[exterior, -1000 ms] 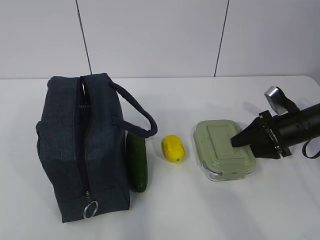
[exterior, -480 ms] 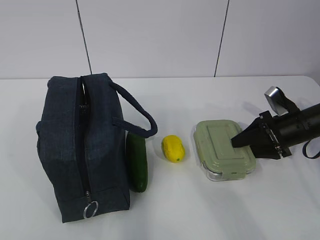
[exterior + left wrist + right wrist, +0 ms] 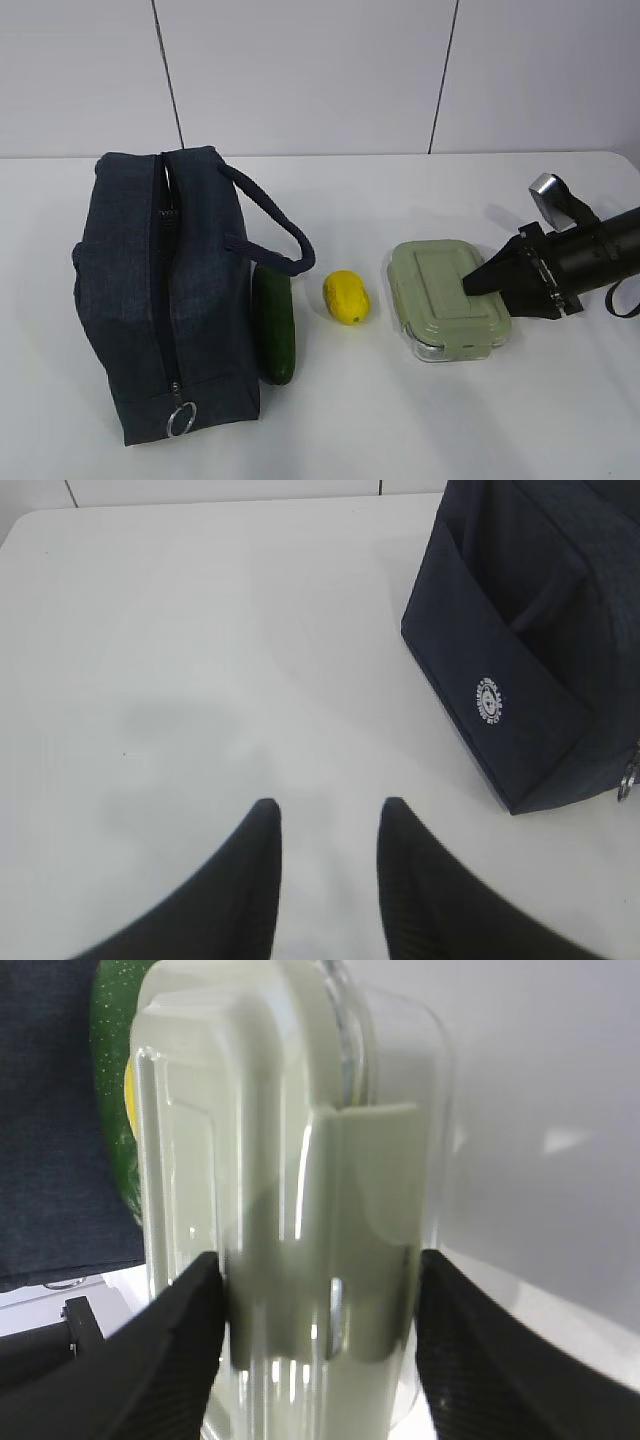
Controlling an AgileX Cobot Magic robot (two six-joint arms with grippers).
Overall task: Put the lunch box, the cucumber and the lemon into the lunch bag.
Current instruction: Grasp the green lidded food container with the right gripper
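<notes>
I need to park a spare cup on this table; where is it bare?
Bare: the table behind the lemon and lunch box, and left of the lunch bag. Crowded: bag, cucumber and lemon sit close together.

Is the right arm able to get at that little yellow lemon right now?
Probably not yet: the right gripper straddles the sage-lidded clear lunch box, which lies between it and the small yellow oval lemon.

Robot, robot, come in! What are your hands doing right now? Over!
Right gripper astride the lunch box, fingers either side. Left gripper open over bare table, holding nothing. Lunch bag zipped shut, cucumber and lemon waiting outside.
</notes>
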